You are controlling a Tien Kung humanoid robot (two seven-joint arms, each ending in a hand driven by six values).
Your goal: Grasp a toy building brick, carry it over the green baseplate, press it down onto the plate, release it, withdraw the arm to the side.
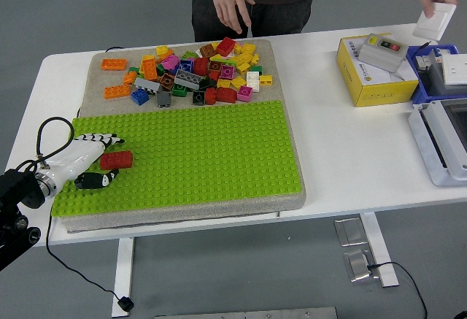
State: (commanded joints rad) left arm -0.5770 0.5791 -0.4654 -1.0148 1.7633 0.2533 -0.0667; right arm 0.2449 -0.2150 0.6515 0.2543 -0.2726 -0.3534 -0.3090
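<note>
A red brick [117, 160] lies flat on the green baseplate [211, 151] near its left edge. My left hand [102, 160] comes in from the lower left and sits just left of the brick. Its striped fingers [102, 139] are spread above the brick and the thumb [96, 180] lies below it. I see no finger closed on the brick. A pile of several loose bricks [197, 71] in many colours lies on the grey mat behind the plate. My right arm is out of sight.
A person stands at the far side, one hand [233, 1] hanging over the table's back edge, the other [434, 1] holding a white box at the top right. A yellow box [372, 74] and blue and grey trays [441, 136] stand at the right.
</note>
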